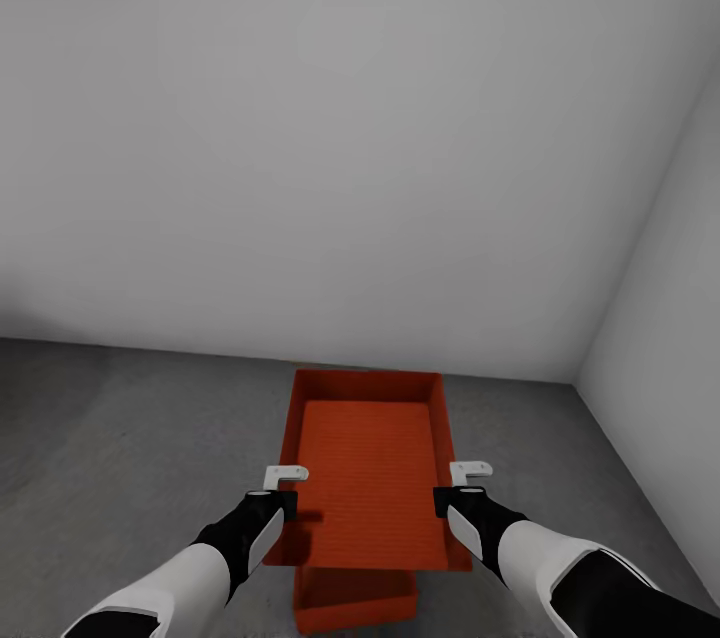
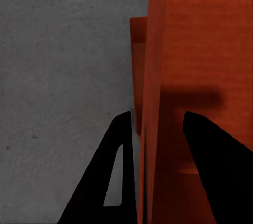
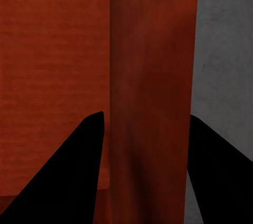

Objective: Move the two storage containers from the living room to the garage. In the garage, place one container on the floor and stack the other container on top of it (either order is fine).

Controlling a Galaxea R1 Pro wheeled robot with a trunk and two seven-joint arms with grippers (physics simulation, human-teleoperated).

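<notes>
I hold one orange-red storage container [image 1: 370, 478] in the air by its two long side walls. My left gripper [image 1: 285, 488] is shut on its left wall and my right gripper [image 1: 455, 486] on its right wall. The second storage container [image 1: 355, 603] stands directly below it on the dark grey garage floor [image 1: 130, 438], mostly covered by the held one. In the left wrist view the fingers of the left gripper [image 2: 155, 129] straddle the wall [image 2: 200, 50], with a strip of the lower container [image 2: 138, 39] beyond. In the right wrist view the right gripper [image 3: 145, 129] clamps the other wall [image 3: 153, 50].
A pale grey wall [image 1: 330, 138] stands close ahead, and a second wall [image 1: 670, 298] meets it in a corner at the right. Rough concrete floor [image 2: 63, 76] spreads to the left of the containers, with a narrower strip [image 3: 226, 50] on the right.
</notes>
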